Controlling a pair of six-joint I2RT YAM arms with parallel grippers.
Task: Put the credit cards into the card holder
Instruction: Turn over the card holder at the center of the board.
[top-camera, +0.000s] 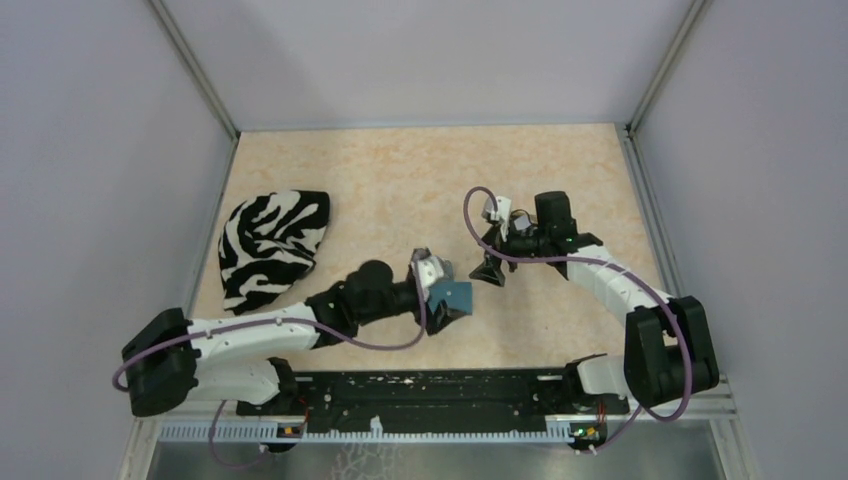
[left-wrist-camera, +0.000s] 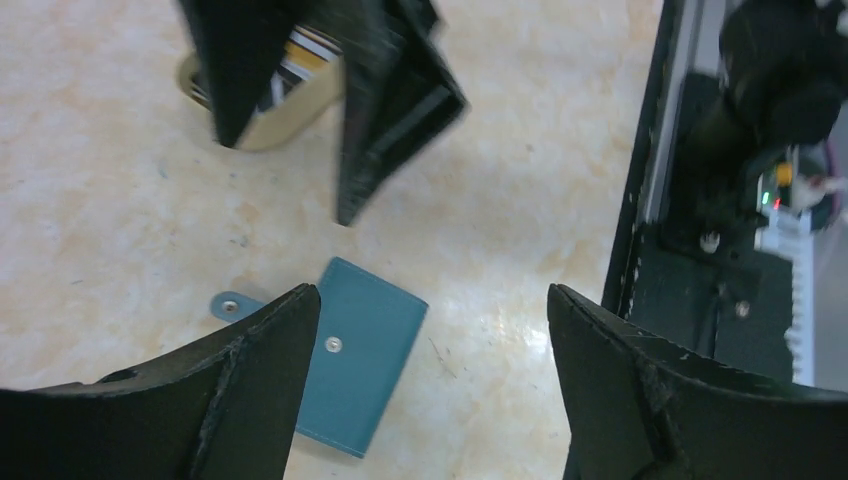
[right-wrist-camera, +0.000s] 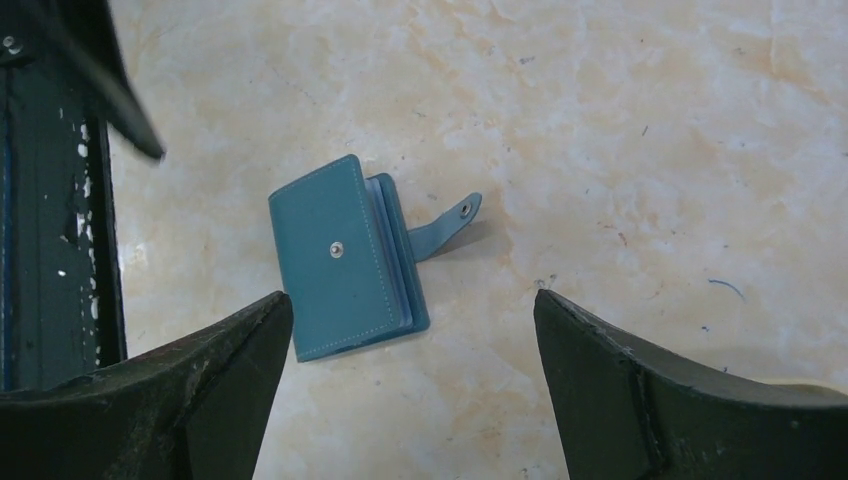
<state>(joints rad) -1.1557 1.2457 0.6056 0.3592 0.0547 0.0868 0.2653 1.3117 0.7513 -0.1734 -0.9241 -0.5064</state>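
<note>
The teal card holder (right-wrist-camera: 338, 262) lies folded on the table with its snap tab (right-wrist-camera: 452, 222) hanging loose to one side; it also shows as the card holder (left-wrist-camera: 362, 352) in the left wrist view and as the card holder (top-camera: 462, 296) from above. My left gripper (left-wrist-camera: 432, 300) hangs open just above it, touching nothing. My right gripper (right-wrist-camera: 412, 300) is open and empty too, a little beyond the holder. Edges of the credit cards (left-wrist-camera: 310, 50) show in a beige tray (left-wrist-camera: 262, 128), partly hidden behind the right gripper's fingers (left-wrist-camera: 392, 110).
A zebra-striped cloth (top-camera: 270, 245) lies at the left of the table. The black base rail (top-camera: 430, 395) runs along the near edge, close to the holder. The tray is hidden under the right gripper (top-camera: 492, 268) in the top view.
</note>
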